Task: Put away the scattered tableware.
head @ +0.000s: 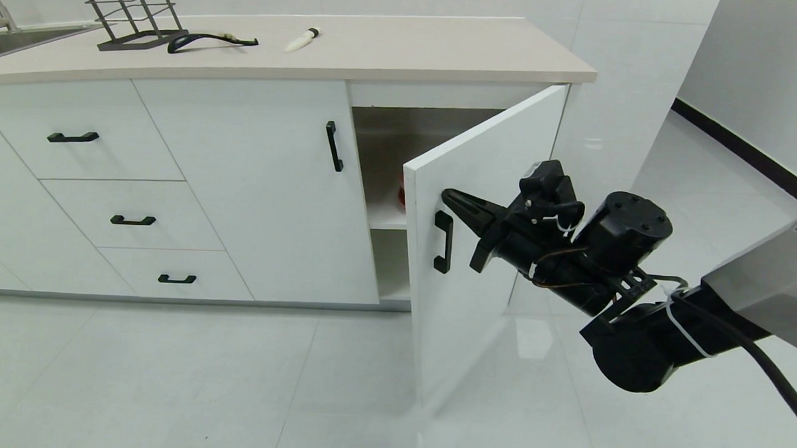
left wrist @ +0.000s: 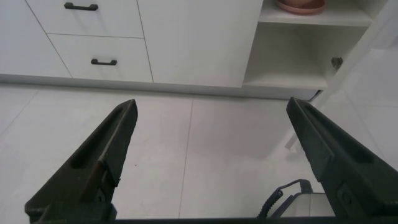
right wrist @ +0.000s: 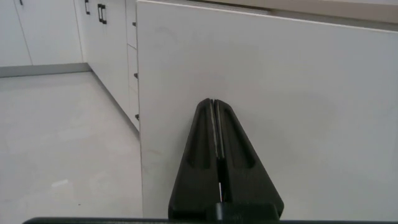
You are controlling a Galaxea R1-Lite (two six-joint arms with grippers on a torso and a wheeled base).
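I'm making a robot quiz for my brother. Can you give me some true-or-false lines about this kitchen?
1. The door is open. True.
2. The right gripper is wide open. False: it is shut, pointing at the door.
3. The left gripper is open. True.
4. The shelf is bare. False: a pink dish sits on it.
5. The three drawers are shut. True.
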